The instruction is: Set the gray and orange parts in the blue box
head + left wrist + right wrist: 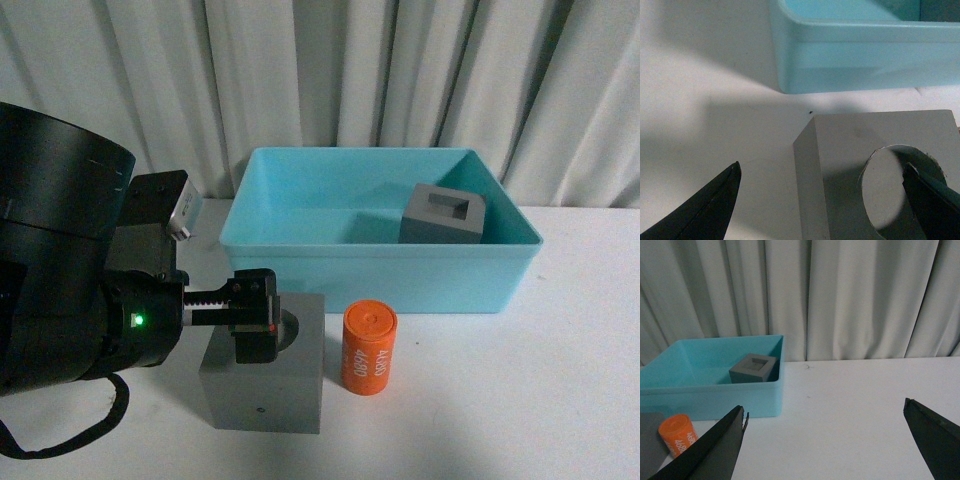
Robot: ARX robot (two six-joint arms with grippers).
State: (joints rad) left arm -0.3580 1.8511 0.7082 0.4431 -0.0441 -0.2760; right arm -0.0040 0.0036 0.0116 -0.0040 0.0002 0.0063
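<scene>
The gray cube with a round recess [265, 385] stands on the white table in front of the blue box [400, 275]. My left gripper [255, 315] hovers open over it. In the left wrist view this gripper [821, 164] straddles the cube's [850, 145] edge, one fingertip [930, 197] over the round recess and the other beside the cube over the table. The orange cylinder [369, 349] stands upright just right of that cube. The gray cube with a square recess [443, 215] sits inside the box at its right. My right gripper [824, 405] is open over bare table; its view shows the box [700, 395], the cube inside [754, 368] and the cylinder [679, 435].
A pale pleated curtain [400, 70] hangs close behind the box. White table [520, 400] stretches to the right of the cylinder and box. My bulky black left arm [60, 250] fills the left of the front view.
</scene>
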